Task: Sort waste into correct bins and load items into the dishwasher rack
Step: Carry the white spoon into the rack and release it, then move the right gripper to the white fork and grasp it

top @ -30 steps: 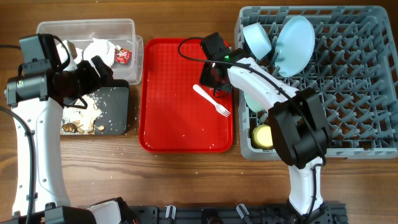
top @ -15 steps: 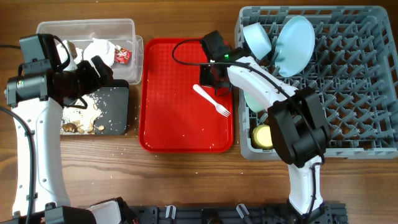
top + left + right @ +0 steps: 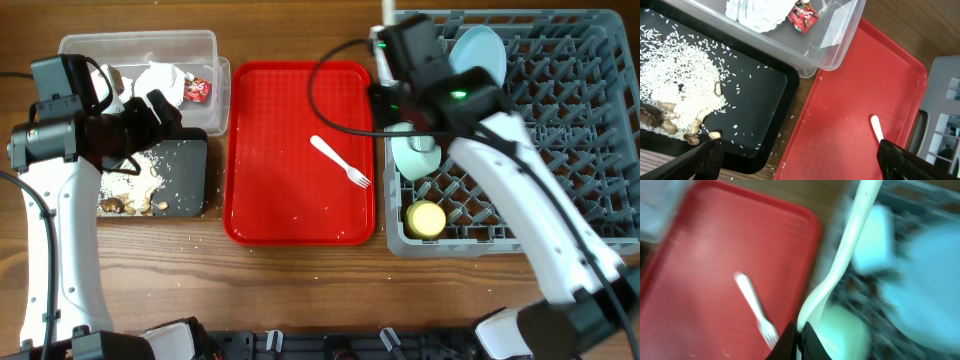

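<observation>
No text, number or sign can be read. White print is seen on the red snack wrapper [image 3: 803, 13], lying in the clear tub [image 3: 840, 47] ahead of the left gripper [image 3: 800, 162], but it is too small to be made out.

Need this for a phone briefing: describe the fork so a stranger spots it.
Look at the red tray between black tray and grey rack. The white fork lies flat on it; the similar white spoon is up in the right tool.

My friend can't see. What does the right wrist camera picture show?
The right gripper pinches a white spoon by one end. Below, all blurred, a white fork lies on the red tray, beside a mint-green bowl.
</observation>
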`<act>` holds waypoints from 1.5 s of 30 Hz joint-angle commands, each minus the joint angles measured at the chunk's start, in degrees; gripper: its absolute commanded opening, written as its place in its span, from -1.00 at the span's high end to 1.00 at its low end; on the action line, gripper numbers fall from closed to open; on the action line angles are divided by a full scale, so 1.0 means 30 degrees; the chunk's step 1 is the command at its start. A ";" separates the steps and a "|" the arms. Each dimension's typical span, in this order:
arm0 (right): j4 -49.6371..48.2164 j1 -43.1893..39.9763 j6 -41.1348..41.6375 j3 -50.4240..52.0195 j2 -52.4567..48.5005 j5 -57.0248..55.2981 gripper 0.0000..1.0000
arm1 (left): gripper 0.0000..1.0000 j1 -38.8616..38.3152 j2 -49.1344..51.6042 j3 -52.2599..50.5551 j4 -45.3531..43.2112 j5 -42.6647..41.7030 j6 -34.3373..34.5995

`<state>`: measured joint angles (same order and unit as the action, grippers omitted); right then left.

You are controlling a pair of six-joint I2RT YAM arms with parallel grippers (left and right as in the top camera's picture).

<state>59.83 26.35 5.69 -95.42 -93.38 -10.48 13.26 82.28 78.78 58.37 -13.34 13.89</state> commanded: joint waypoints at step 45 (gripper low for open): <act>-0.3235 0.0809 -0.2900 0.1588 -0.0605 0.6710 0.05 | -1.00 0.0051 -0.0284 0.0211 0.0000 0.0058 0.0015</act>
<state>50.46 26.28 -1.87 -89.69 -92.60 12.99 13.26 82.28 78.78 58.35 -13.32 13.89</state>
